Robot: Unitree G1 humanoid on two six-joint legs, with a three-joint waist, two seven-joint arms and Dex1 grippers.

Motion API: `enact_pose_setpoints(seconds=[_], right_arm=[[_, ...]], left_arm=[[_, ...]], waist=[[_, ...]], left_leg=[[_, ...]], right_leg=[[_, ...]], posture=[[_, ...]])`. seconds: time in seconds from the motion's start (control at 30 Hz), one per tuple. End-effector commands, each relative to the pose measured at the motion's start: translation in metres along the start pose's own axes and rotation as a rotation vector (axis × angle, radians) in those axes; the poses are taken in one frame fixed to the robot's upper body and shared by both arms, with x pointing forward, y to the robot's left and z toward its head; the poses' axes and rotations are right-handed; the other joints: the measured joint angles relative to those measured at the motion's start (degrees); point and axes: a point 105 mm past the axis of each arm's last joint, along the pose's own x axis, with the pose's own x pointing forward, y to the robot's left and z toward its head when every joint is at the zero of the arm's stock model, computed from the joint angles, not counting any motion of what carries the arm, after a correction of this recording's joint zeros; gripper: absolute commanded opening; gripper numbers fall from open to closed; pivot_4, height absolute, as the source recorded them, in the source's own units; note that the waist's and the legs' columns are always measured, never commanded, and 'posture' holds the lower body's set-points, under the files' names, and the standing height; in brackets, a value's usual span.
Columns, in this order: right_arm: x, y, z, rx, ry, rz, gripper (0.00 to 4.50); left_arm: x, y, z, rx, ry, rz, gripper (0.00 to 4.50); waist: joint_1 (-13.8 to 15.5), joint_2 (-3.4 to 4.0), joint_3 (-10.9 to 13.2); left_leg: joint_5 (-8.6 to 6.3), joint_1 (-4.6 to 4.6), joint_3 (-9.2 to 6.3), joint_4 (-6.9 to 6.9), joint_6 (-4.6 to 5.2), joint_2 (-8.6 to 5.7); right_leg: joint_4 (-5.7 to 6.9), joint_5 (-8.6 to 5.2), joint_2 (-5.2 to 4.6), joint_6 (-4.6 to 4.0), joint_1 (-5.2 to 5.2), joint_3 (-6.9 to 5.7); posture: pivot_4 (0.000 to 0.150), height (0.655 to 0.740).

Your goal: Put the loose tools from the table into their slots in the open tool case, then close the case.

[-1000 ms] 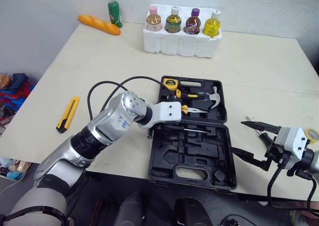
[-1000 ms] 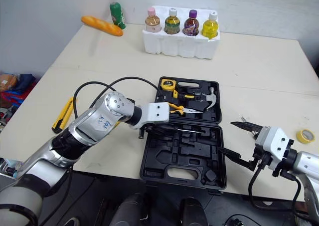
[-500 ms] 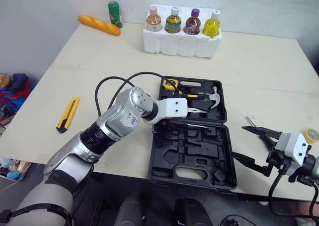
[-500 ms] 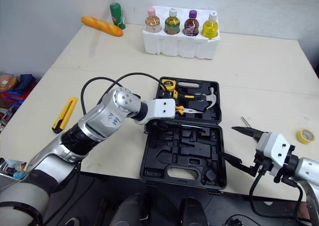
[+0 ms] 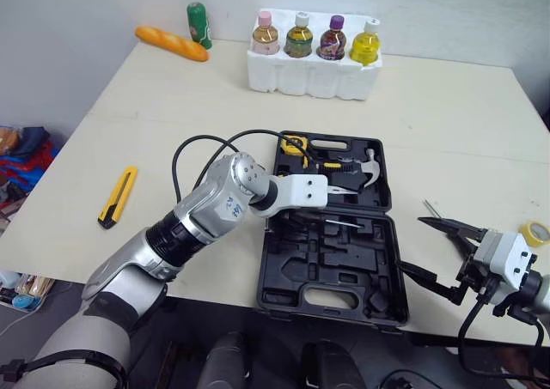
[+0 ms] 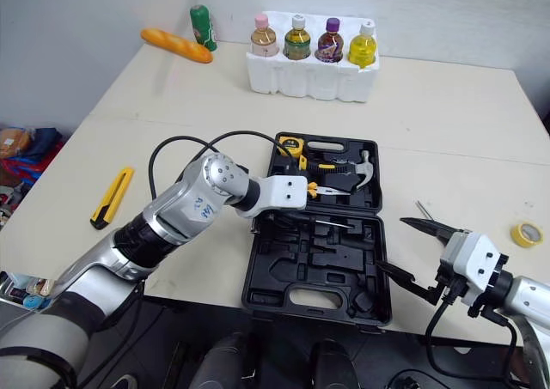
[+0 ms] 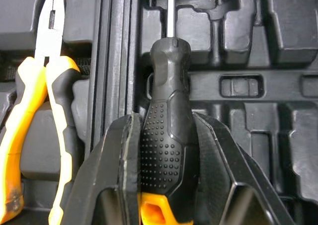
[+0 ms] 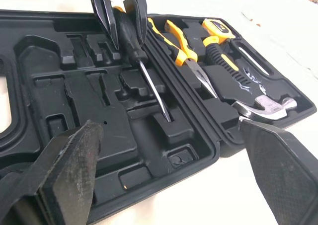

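Left wrist view: the left gripper (image 7: 166,128) has its jaws clamped on the black handle of the screwdriver (image 7: 169,81). The screwdriver's shaft points across the moulded slots of the open tool case (image 5: 384,307), just beside the hinge. The right gripper (image 5: 411,243) hovers at the case's right edge, jaws wide apart. A yellow utility knife (image 5: 116,196) lies on the bench (image 5: 447,114), well apart from the case.

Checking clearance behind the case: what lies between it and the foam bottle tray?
Only bare table between tool case and bottle tray, per left eye view.
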Motion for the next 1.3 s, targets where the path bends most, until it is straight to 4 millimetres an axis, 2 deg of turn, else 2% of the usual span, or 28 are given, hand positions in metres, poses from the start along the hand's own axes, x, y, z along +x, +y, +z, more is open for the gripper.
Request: enact_pose_setpoints(seconds=[0.03, 0.27, 0.33, 0.37, 0.5, 0.53, 0.73, 0.8, 0.9, 0.97, 1.0, 1.07, 1.13, 1.2, 1.23, 1.27, 1.3], right_arm=[[-0.008, -0.008, 0.009, -0.056, -0.001, -0.026, 4.5], [-0.011, -0.01, 0.01, -0.059, -0.003, -0.038, 4.5], [-0.011, -0.011, 0.012, -0.031, -0.03, -0.073, 4.5], [-0.011, -0.011, 0.013, -0.023, -0.037, -0.083, 4.5], [-0.012, -0.009, 0.013, -0.029, -0.028, -0.076, 4.5], [-0.012, -0.009, 0.013, -0.03, -0.028, -0.077, 4.5], [-0.011, -0.008, 0.013, -0.027, -0.029, -0.076, 4.5], [-0.011, -0.008, 0.013, -0.023, -0.03, -0.075, 4.5], [-0.01, -0.006, 0.012, -0.018, -0.032, -0.07, 4.5], [-0.01, -0.006, 0.011, -0.018, -0.03, -0.067, 4.5], [-0.01, -0.007, 0.011, -0.018, -0.031, -0.067, 4.5], [-0.011, -0.008, 0.01, -0.019, -0.031, -0.067, 4.5], [-0.012, -0.01, 0.009, -0.019, -0.028, -0.066, 4.5], [-0.013, -0.013, 0.007, -0.019, -0.026, -0.066, 4.5], [-0.013, -0.014, 0.006, -0.019, -0.025, -0.062, 4.5], [-0.012, -0.014, 0.004, -0.018, -0.025, -0.058, 4.5], [-0.012, -0.014, 0.004, -0.015, -0.028, -0.055, 4.5]], left_arm=[[0.002, -0.001, -0.002, 0.028, 0.017, 0.008, 1.11], [0.004, -0.001, -0.004, 0.028, 0.006, 0.02, 1.11], [0.002, 0.007, 0.004, -0.003, -0.058, 0.065, 2.14], [0.001, 0.009, 0.006, -0.012, -0.076, 0.078, 2.5], [-0.008, 0.011, 0.0, 0.044, -0.035, 0.055, 4.32], [-0.011, 0.01, 0.007, 0.045, -0.065, 0.048, 4.44], [-0.027, 0.006, 0.041, 0.071, -0.222, 0.021, 4.44], [-0.033, 0.009, 0.051, 0.02, -0.326, 0.028, 4.44], [-0.05, 0.008, 0.059, 0.057, -0.507, 0.023, 4.44], [-0.075, 0.0, 0.072, 0.049, -0.721, -0.052, 3.9], [-0.085, 0.005, 0.073, -0.025, -0.801, -0.05, 3.66], [-0.094, 0.011, 0.068, -0.084, -0.854, -0.037, 2.8], [-0.088, 0.011, 0.057, -0.051, -0.793, -0.007, 1.84], [-0.081, 0.011, 0.048, -0.085, -0.791, 0.002, 0.91], [-0.072, 0.011, 0.041, -0.141, -0.803, 0.012, 0.39], [-0.064, 0.011, 0.036, -0.179, -0.809, 0.02, 0.02], [-0.053, 0.007, 0.031, -0.193, -0.8, 0.02, 0.02]], waist=[[0.0, 0.0, 0.0], [0.0, 0.02, 0.0], [0.0, 0.03, 0.0], [0.0, 0.03, 0.0], [-0.1, 0.03, 0.0], [-0.3, 0.07, 0.0], [-0.1, 0.1, 0.0], [0.0, 0.11, 0.0], [0.0, 0.11, 0.0], [-0.4, 0.16, -0.1], [-0.5, 0.16, -0.1], [-0.4, 0.16, -0.1], [-0.4, 0.18, -0.1], [-0.2, 0.2, -0.1], [-0.2, 0.19, -0.1], [-0.1, 0.2, -0.1], [-0.1, 0.2, -0.1]], left_leg=[[0.0, 0.0, 0.0, 0.0, 0.0, 0.0], [0.0, 0.01, -0.01, 0.04, 0.01, 0.0], [0.0, 0.01, -0.02, 0.04, 0.01, 0.0], [0.01, 0.01, -0.02, 0.06, 0.02, -0.01], [0.01, -0.01, -0.05, 0.06, 0.03, -0.01], [0.01, 0.0, -0.03, 0.05, 0.02, 0.01], [0.01, 0.0, -0.02, 0.05, 0.02, -0.01], [0.01, -0.01, -0.04, 0.05, 0.02, -0.01], [0.01, -0.01, -0.05, 0.06, 0.02, -0.01], [0.01, 0.01, -0.02, 0.04, 0.02, 0.02], [0.02, 0.02, -0.03, 0.04, 0.0, 0.03], [0.04, 0.02, -0.06, 0.07, -0.03, 0.04], [0.05, 0.06, -0.08, 0.12, -0.01, 0.02], [0.05, 0.08, -0.07, 0.1, -0.01, -0.01], [0.04, 0.09, -0.06, 0.11, 0.0, -0.02], [0.03, 0.07, -0.06, 0.11, 0.01, -0.03], [0.03, 0.07, -0.06, 0.11, 0.03, -0.03]], right_leg=[[0.0, 0.0, 0.0, 0.0, 0.01, 0.0], [0.04, 0.0, -0.01, 0.0, 0.02, 0.0], [0.04, 0.0, -0.02, 0.0, 0.03, 0.0], [0.05, 0.0, -0.04, 0.0, 0.03, 0.0], [0.04, 0.0, -0.02, 0.0, 0.03, -0.04], [0.04, 0.0, 0.01, 0.0, 0.01, -0.03], [0.06, 0.0, -0.02, 0.0, 0.01, 0.01], [0.04, 0.0, -0.03, 0.0, 0.03, -0.02], [0.06, 0.0, -0.03, 0.0, 0.03, -0.04], [0.05, 0.0, 0.0, 0.0, 0.02, -0.02], [0.08, 0.0, 0.01, 0.0, 0.01, -0.02], [0.11, 0.0, 0.03, 0.0, 0.02, -0.05], [0.16, 0.0, 0.0, 0.0, 0.07, -0.05], [0.15, 0.01, -0.01, 0.0, 0.08, -0.04], [0.15, 0.01, -0.01, 0.0, 0.09, -0.04], [0.15, 0.01, -0.02, 0.01, 0.08, -0.04], [0.11, 0.02, -0.02, 0.04, 0.1, -0.03]], posture=[[0.15, 0.74], [0.15, 0.74], [0.15, 0.74], [0.15, 0.74], [0.15, 0.74], [0.15, 0.74], [0.15, 0.74], [0.15, 0.74], [0.15, 0.74], [0.15, 0.74], [0.15, 0.74], [0.15, 0.74], [0.15, 0.74], [0.15, 0.74], [0.15, 0.74], [0.15, 0.74], [0.15, 0.74]])
